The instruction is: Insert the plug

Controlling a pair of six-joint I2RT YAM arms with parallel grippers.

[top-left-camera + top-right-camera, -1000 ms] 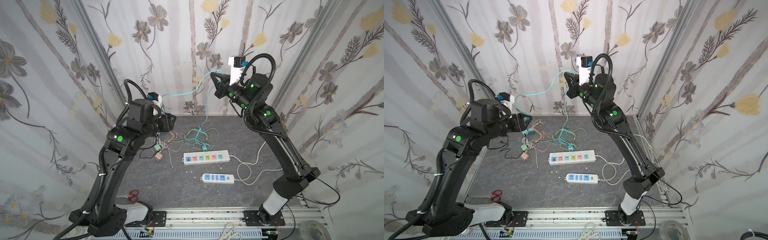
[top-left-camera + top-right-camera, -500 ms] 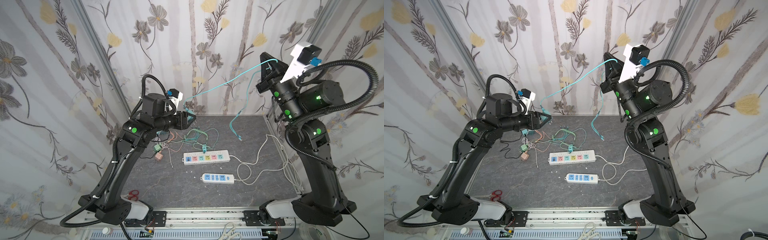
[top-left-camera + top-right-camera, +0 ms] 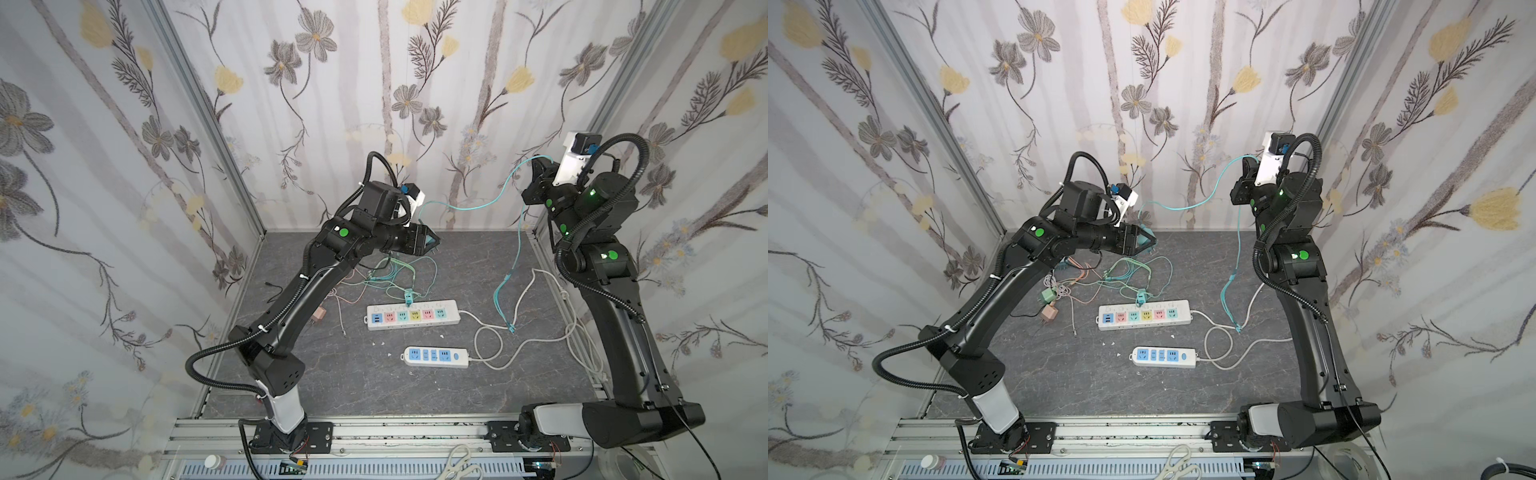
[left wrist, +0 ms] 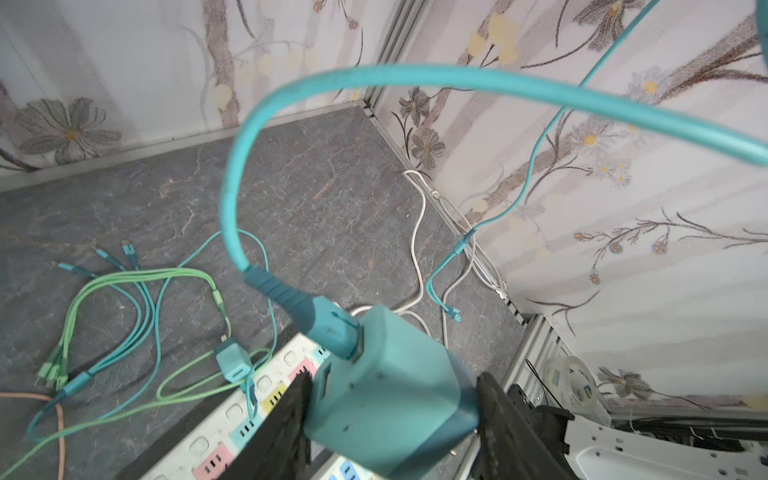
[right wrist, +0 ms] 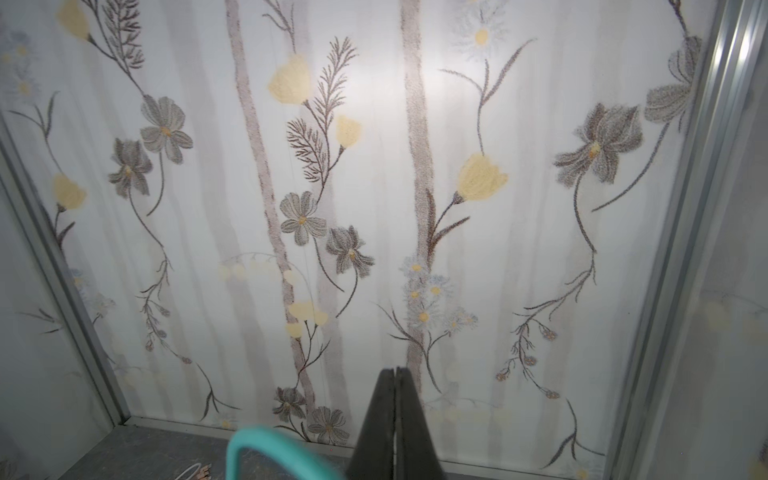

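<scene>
My left gripper is shut on the teal cube plug, one finger on each side, in the air above the back of the floor. Its teal cable rises to my right gripper, then hangs down to the floor. The right gripper is held high by the right wall. Its fingertips are pressed together, and the cable meets the fingers lower down. The white power strip with coloured sockets lies below the plug.
A smaller teal plug stands at the strip's far edge. A short blue-socket strip lies nearer the front. Tangled green and teal cables, a pink plug and white cords lie around them.
The right arm swung from the back middle to the right wall, carrying the teal cable. The left gripper moved right toward the middle with the plug still in it.
</scene>
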